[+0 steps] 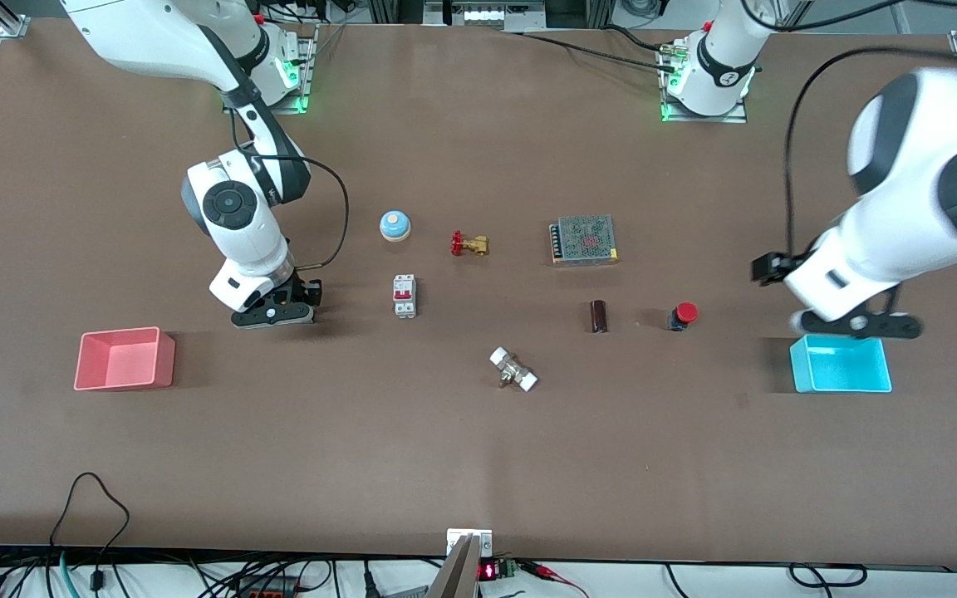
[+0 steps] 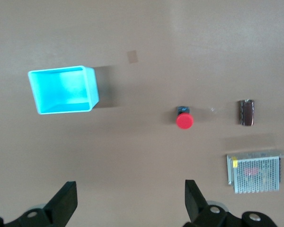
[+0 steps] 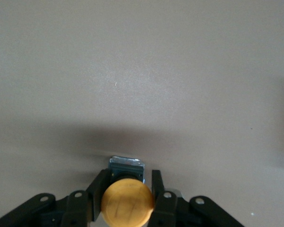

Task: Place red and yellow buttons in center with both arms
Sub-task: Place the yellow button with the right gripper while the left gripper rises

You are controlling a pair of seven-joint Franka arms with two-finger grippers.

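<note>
The red button (image 1: 683,315) stands on the brown tabletop (image 1: 478,448) between a dark cylinder and the cyan bin; it also shows in the left wrist view (image 2: 184,120). My left gripper (image 1: 856,324) hangs high above the table near the cyan bin, open and empty (image 2: 131,201). My right gripper (image 1: 275,314) is low at the table, between the pink bin and the breaker. In the right wrist view it (image 3: 130,177) is partly open around the black body of the yellow button (image 3: 128,204). The yellow button is hidden under the gripper in the front view.
A pink bin (image 1: 125,358) sits toward the right arm's end, a cyan bin (image 1: 841,365) toward the left arm's end. In between lie a blue bell (image 1: 395,225), brass valve (image 1: 468,244), power supply (image 1: 584,239), breaker (image 1: 404,295), dark cylinder (image 1: 599,316) and a white-ended fitting (image 1: 513,370).
</note>
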